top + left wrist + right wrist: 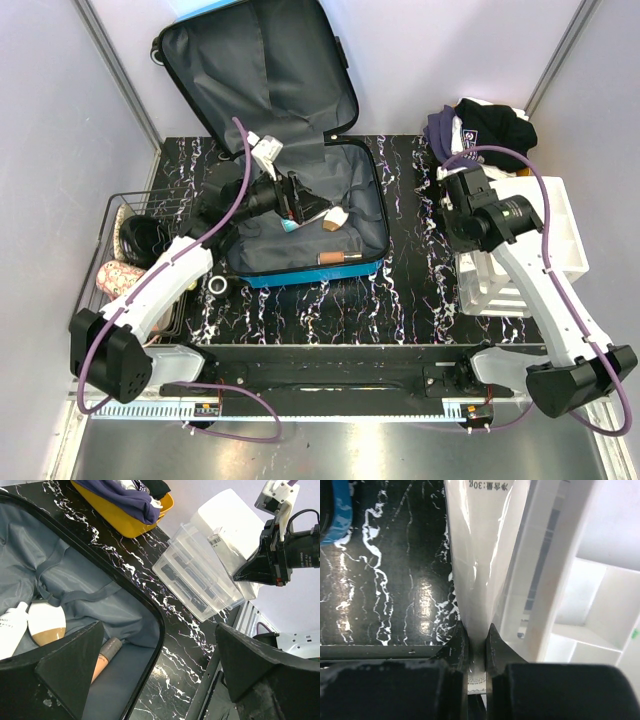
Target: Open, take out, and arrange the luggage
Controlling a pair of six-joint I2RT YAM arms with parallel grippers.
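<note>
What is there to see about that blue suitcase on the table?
The suitcase lies open on the black marbled table, lid raised at the back. Bright blue hard shell, black zip band, dark grey fabric lining with straps. A white bottle, a tan-and-white oval and a tan tube rest inside. The open left gripper hangs over it.

1. White glossy plastic tube [480, 555], pinched in the right gripper [477, 647]: dark print at the end farthest from the fingers, Chinese characters then "30g". Label at the gripped end too fine to read.
2. White bottle [10, 627], beyond the left gripper [160, 630]: lettering cut off, illegible.
</note>
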